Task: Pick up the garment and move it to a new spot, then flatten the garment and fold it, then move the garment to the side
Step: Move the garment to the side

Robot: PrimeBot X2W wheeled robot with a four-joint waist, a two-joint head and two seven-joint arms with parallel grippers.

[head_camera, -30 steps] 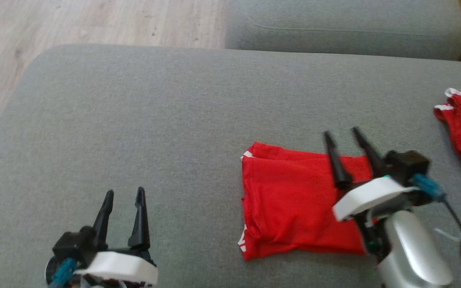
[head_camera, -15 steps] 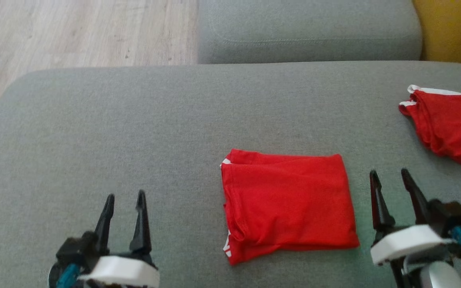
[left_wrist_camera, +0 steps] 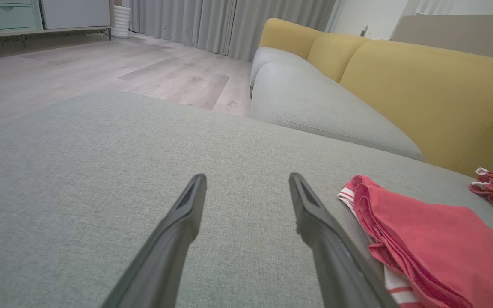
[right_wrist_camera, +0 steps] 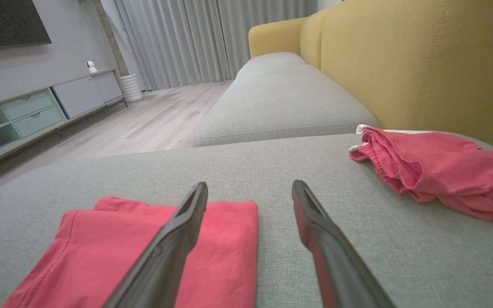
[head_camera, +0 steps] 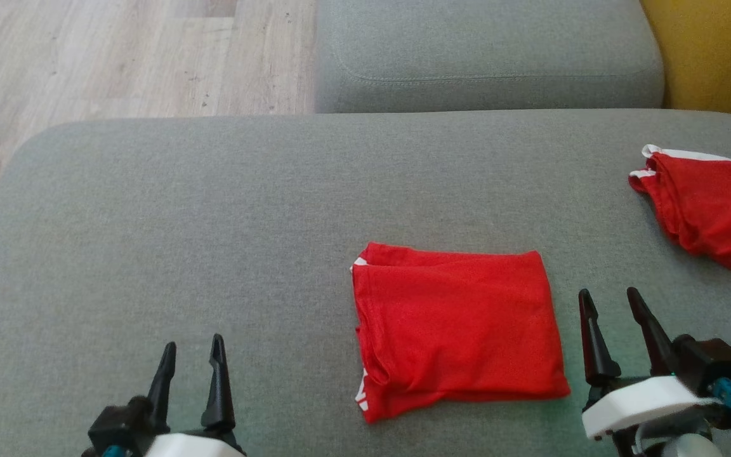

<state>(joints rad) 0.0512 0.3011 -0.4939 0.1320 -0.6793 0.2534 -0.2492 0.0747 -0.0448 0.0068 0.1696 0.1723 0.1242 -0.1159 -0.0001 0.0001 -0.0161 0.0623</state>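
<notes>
A red garment (head_camera: 457,330) with white trim lies folded into a flat rectangle on the grey sofa cushion (head_camera: 213,222), slightly right of centre; it also appears in the left wrist view (left_wrist_camera: 435,239) and the right wrist view (right_wrist_camera: 144,248). My right gripper (head_camera: 610,295) stands open just right of the garment, above the cushion, touching nothing. At the lower left my left gripper (head_camera: 191,346) is open too, well apart from the garment, with bare cushion between its fingers (left_wrist_camera: 178,231).
A second red garment (head_camera: 708,209) lies bunched at the cushion's far right edge, near the yellow backrest (head_camera: 714,57). Another grey seat cushion (head_camera: 486,57) sits beyond. Wooden floor (head_camera: 118,57) lies past the cushion's left and far edges.
My right gripper has drawn back off the folded garment to its right side. The left gripper has dropped a little in view. The head camera has shifted.
</notes>
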